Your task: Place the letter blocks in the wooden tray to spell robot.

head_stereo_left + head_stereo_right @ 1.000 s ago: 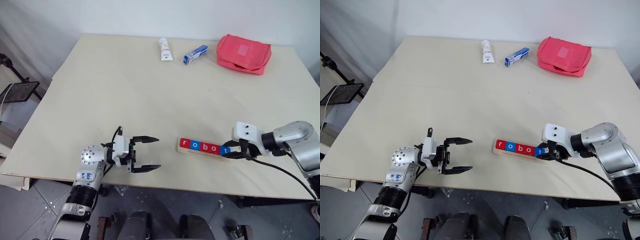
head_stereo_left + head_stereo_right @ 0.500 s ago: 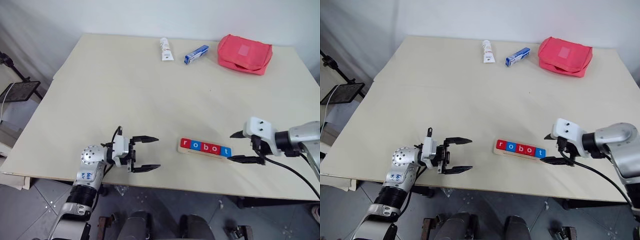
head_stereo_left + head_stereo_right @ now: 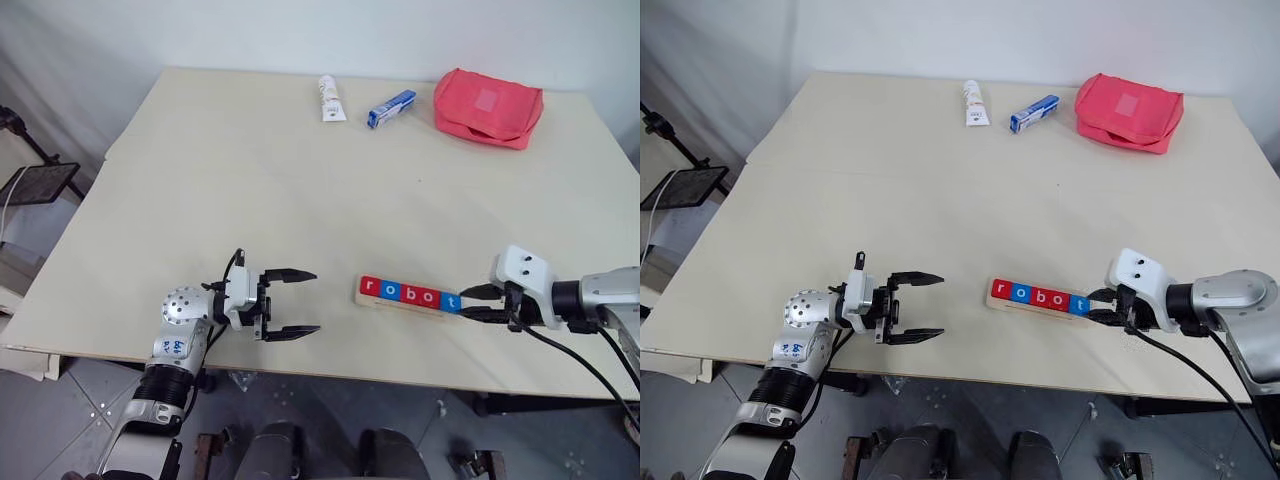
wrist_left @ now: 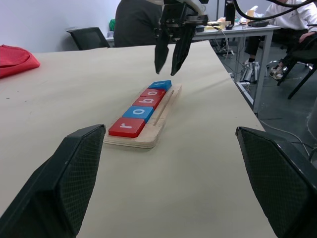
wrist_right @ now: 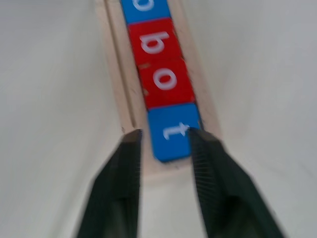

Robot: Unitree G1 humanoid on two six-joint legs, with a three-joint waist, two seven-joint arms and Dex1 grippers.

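- The left hand (image 3: 292,303), two black fingers on a silver arm, hangs over the desk's near edge with its fingers spread wide and nothing between them. It points toward the tray from well apart.
- The right hand (image 3: 478,303) sits just off the right end of the long narrow pale wooden tray (image 3: 372,301). Its fingers stand a narrow gap apart. In the right wrist view the fingertips (image 5: 130,144) flank the near end of the blue "t" tile (image 5: 170,130); contact cannot be confirmed.
- Risk: if the fingers pinch or rub the "t" tile while the hand backs away, the tile is likely to be dragged out of the groove. That would break the word.
- Risk: a low fingertip could catch the tray's end and slide or turn the whole strip, shifting all five tiles.
- Container: the tray lies near the desk's near edge, right of centre. It holds the five flat square letter blocks (image 3: 412,295) in one touching row: red, blue, red, red, blue. They read "robot", so the spelling appears complete.
- Along the far edge lie a white tube (image 3: 329,99), a blue-and-white box (image 3: 390,108) and a red fabric pouch (image 3: 487,106), well apart from the tray.
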